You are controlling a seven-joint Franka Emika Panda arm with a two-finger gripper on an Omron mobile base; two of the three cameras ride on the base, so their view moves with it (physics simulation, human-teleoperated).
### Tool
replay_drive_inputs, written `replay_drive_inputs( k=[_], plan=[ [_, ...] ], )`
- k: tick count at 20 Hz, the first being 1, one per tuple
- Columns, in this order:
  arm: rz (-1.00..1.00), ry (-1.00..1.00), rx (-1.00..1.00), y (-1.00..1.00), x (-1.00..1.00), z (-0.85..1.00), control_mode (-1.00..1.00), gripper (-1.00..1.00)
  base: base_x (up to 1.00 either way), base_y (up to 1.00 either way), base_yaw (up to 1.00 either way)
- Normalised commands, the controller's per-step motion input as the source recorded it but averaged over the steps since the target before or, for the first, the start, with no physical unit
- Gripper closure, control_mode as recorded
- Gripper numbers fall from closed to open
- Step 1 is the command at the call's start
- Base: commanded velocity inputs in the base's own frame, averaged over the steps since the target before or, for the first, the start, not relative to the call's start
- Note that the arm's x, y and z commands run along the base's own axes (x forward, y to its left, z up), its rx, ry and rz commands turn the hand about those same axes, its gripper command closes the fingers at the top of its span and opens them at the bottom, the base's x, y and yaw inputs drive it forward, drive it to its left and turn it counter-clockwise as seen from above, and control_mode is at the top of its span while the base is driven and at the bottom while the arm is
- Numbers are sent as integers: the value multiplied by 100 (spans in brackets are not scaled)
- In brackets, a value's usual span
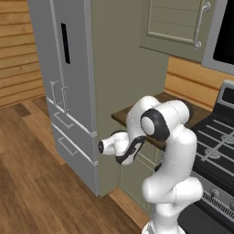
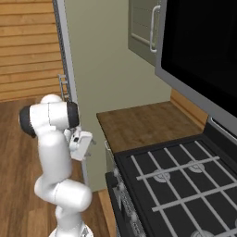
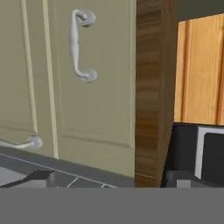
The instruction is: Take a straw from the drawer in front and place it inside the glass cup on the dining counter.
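Note:
In the hand view, which is rolled sideways, the drawer [image 3: 98,92] is a shut sage-green front with a silver handle [image 3: 78,46], right under the brown countertop edge [image 3: 151,87]. My gripper [image 3: 109,178] stands open a short way in front of it, its dark fingertips [image 3: 39,177] wide apart with nothing between them. From the right base view the hand [image 2: 85,144] hangs beside the cabinet front below the small counter, the arm folded close. The straw, the glass cup and the dining counter are out of view.
A tall grey fridge [image 1: 68,91] stands left of the cabinet. A black stove [image 2: 185,185] with grey grates is to the right, a dark microwave [image 2: 199,46] above it. A small wood counter [image 2: 139,122] lies between. Wood floor [image 1: 27,183] spreads left.

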Motion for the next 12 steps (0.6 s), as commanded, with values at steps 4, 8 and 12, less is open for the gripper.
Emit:
replay_drive_inputs(
  k=[4,8,12],
  plan=[
    [0,0,-8,-2,64,-48,-100,-100,0,0,0],
    [6,1,-1,0,67,-41,-100,-100,0,0,0],
    [9,0,0,-7,75,-35,-100,-100,0,0,0]
  ],
)
